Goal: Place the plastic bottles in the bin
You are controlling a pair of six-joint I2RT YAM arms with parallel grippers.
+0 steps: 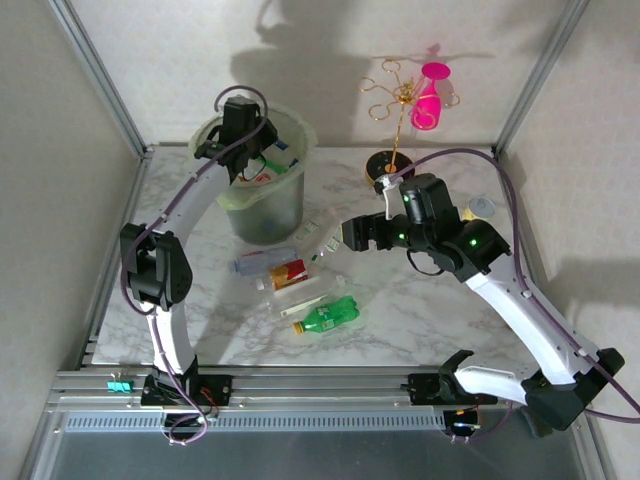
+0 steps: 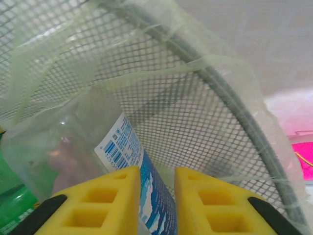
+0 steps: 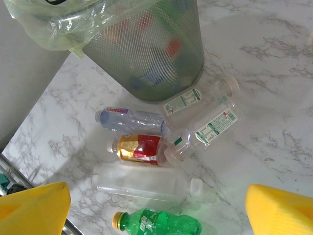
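Note:
The bin (image 1: 262,205) is a round mesh basket with a pale-green liner, at the back left of the table, with bottles inside. My left gripper (image 1: 245,150) reaches down into it (image 2: 205,73), shut on a clear plastic bottle with a blue label (image 2: 122,147). Several plastic bottles lie in front of the bin: a purple-labelled one (image 3: 129,120), a red-and-gold one (image 3: 141,148), a frosted one (image 3: 144,182), a green one (image 3: 159,223) and two clear ones (image 3: 208,128). My right gripper (image 3: 155,196) hangs open above them (image 1: 355,233), holding nothing.
A pink goblet (image 1: 430,95) hangs on a gold wire stand (image 1: 395,100) at the back of the table. A small cup with a pale blue lid (image 1: 482,207) sits at the right behind my right arm. Metal frame posts rise at both back corners.

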